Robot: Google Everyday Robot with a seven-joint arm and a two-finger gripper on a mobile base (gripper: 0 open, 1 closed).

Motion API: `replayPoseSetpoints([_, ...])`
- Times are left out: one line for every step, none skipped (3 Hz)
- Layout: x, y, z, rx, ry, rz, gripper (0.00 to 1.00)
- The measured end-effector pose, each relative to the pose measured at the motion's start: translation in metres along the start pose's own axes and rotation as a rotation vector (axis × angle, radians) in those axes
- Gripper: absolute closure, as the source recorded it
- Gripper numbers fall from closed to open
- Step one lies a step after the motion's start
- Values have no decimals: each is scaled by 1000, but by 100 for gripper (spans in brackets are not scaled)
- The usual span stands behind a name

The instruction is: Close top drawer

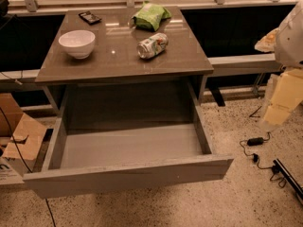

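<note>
The top drawer (128,174) is a wide grey wood-grain box pulled far out from under the brown tabletop (123,56). Its plain flat front panel runs across the lower part of the view, and the inside is empty. My arm comes in at the right edge, with a white upper part (291,32) and the pale gripper (280,103) hanging below it. The gripper is to the right of the drawer's right side wall, apart from it and above the floor.
On the tabletop stand a white bowl (77,43), a tipped can (152,46), a green bag (150,16) and a small dark device (89,17). A cardboard box (16,136) sits on the floor at left. Cables and a power adapter (255,141) lie at right.
</note>
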State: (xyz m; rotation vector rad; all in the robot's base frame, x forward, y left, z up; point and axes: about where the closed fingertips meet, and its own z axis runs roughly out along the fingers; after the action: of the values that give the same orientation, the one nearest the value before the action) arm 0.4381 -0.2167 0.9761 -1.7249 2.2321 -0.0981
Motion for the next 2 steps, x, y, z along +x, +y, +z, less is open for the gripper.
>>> replayPoseSetpoints([0,0,0,0,0,0,0])
replayPoseSetpoints([0,0,0,0,0,0,15])
